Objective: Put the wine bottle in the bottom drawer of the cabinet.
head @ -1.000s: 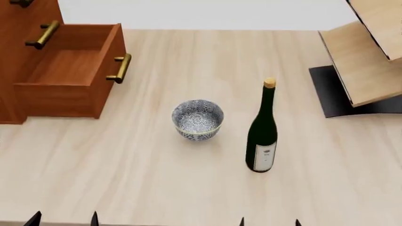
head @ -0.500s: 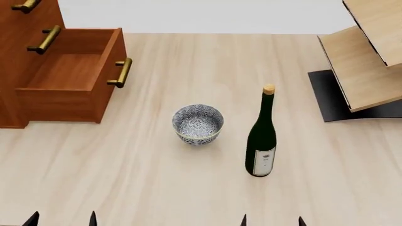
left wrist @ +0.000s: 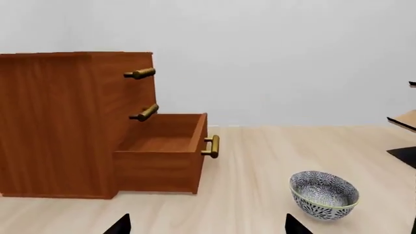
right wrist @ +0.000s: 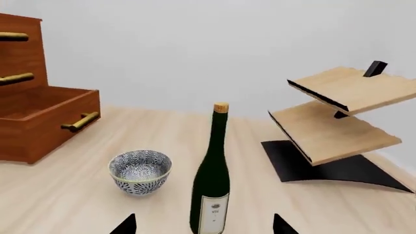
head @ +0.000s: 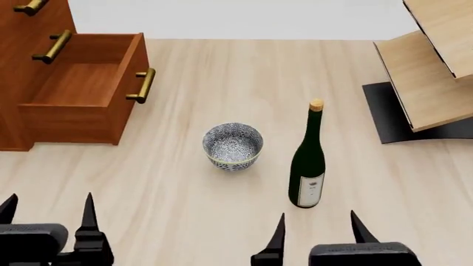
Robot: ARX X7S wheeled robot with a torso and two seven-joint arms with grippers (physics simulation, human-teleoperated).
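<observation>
Wine bottle (head: 307,166): stands upright on the light wooden table (head: 185,216), right of the table's middle, toward the near edge; cork up, white label facing the robot.
Bowl (head: 232,146): blue-patterned, near the bottle on its left, not touching it.
Cabinet (head: 22,66): at the far left corner of the tabletop.
Bottom drawer (head: 81,91): pulled out toward the middle of the table, nothing visible inside; brass handle on its front.
Rack (head: 436,72): pale wood on a black base, at the far right edge.
Left gripper (head: 48,213): at the near edge, left side, fingers spread, holding nothing.
Right gripper (head: 316,228): at the near edge, just in front of the bottle, fingers spread wide, not touching it.
</observation>
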